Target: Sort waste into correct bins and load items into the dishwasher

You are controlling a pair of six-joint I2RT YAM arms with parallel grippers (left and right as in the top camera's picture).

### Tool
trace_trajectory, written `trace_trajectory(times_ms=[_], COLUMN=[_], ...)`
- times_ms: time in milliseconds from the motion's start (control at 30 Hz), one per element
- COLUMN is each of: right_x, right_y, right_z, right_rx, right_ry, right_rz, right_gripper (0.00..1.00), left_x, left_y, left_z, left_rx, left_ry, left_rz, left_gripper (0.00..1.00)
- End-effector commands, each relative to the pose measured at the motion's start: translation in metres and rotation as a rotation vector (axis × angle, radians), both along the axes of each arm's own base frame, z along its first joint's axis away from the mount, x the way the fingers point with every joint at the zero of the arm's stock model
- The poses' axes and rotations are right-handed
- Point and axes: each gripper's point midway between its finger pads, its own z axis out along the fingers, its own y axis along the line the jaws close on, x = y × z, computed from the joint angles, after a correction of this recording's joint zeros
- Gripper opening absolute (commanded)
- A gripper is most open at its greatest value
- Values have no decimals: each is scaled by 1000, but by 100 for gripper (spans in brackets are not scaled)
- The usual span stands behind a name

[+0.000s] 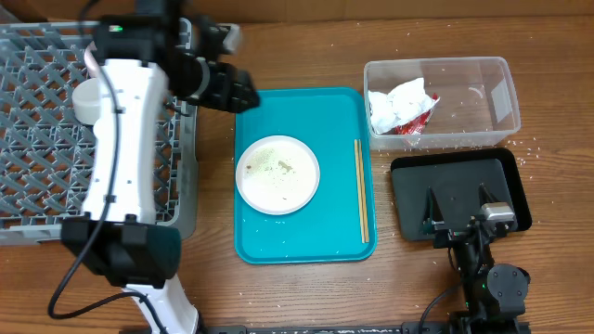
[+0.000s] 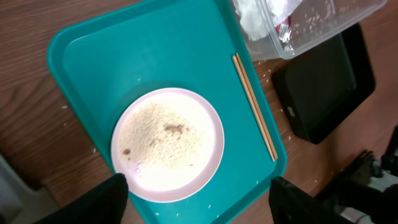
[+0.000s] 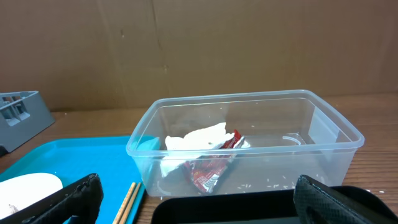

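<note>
Overhead: my left gripper (image 1: 246, 96) hangs over the far left corner of the teal tray (image 1: 311, 111), just beside the dish rack (image 1: 37, 111). Jaws are released, nothing in them. Left wrist agrees: my fingers (image 2: 115, 199) sit wide apart at the bottom corners of the frame, looking down on the crumb-speckled plate (image 2: 168, 143). No contact with it that I can see.

The plate lies flat on the teal tray, left of centre. Chopsticks (image 1: 362, 190) lie side by side along the tray's right edge, well apart from the plate.

My right gripper (image 1: 459, 211) is over the black tray (image 1: 459, 176), jaws spread wide, holding nothing. Right wrist looks level across the black tray into the clear tub (image 3: 298, 149).

The tub stands just behind the black tray, to the right of the teal tray. Inside it are the crumpled white napkin (image 3: 196, 140) and the red wrapper (image 3: 211, 168), which touches the napkin's near side. A few white crumbs (image 3: 264, 185) lie on the tub floor. More crumbs are scattered on the table (image 1: 306, 297) around the tub and the black tray.
</note>
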Motion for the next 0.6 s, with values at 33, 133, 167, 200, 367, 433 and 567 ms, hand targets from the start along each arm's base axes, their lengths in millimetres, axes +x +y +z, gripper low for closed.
trace_trajectory(times_ms=[33, 133, 167, 200, 367, 433, 567], right_x=[0, 0, 0, 0, 0, 0, 0], right_y=[1, 1, 1, 1, 1, 1, 1], right_z=[-2, -2, -2, -2, -2, -2, -2], right_rx=[-3, -3, -3, -3, -3, -3, -3], right_ry=[-3, -3, -3, -3, -3, -3, -3], right_rz=[1, 1, 1, 1, 1, 1, 1], right_gripper=[100, 100, 100, 100, 100, 100, 100], left_x=[12, 24, 27, 31, 62, 71, 74], left_y=[-4, -3, -2, 0, 61, 98, 161], left_z=[-4, -9, -10, -11, -9, -6, -5], left_rx=[183, 247, 250, 253, 295, 300, 287], left_ry=[-52, -82, -86, -93, -131, -137, -116], left_rz=[143, 209, 224, 240, 472, 601, 787], left_gripper=[80, 92, 96, 99, 100, 100, 100])
